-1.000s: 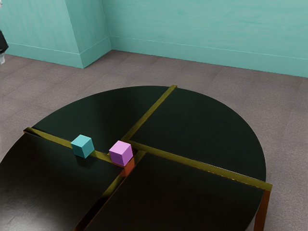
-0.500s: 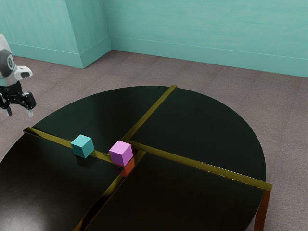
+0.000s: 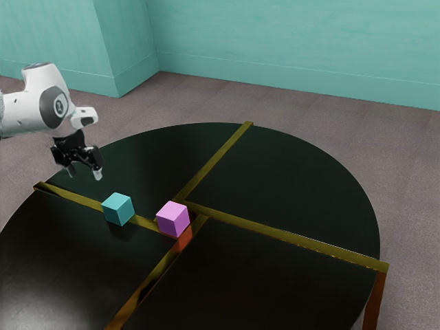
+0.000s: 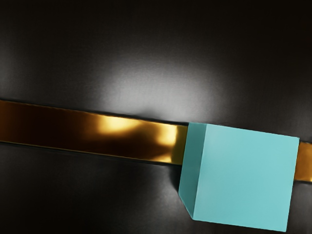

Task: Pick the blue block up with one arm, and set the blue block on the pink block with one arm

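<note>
While the white arm [image 3: 34,106] reaches in from the exterior view's left, its black gripper [image 3: 83,170] hangs above the far left part of the round black table [image 3: 289,179]. Its jaws are spread, with nothing between them. The blue block [image 3: 117,208] sits below the gripper and toward the exterior view's right, well apart from it. It is a plain cube of pale turquoise blue, with a lighter top and darker sides. It stands flat and upright on the gold strip [image 3: 275,235] that crosses the tabletop. As a cube it has no long axis, and one vertical edge is turned toward this camera, so two side faces show. The pink block [image 3: 172,218] stands near it further along the same strip, toward the exterior view's right, where a second gold strip [image 3: 216,155] crosses the first. The two blocks are apart and do not touch. A grey-brown floor [image 3: 309,103] and teal walls [image 3: 289,34] lie behind the table.

From the wrist view, the blue block [image 4: 243,178] shows its broad top face and one narrower, darker side face. It lies across the gold strip [image 4: 97,134], covering the strip's full width there. Its top edges run roughly along and across the strip. Glossy black tabletop [image 4: 146,58] lies on both sides of the strip, with a soft pale glare on one side.
</note>
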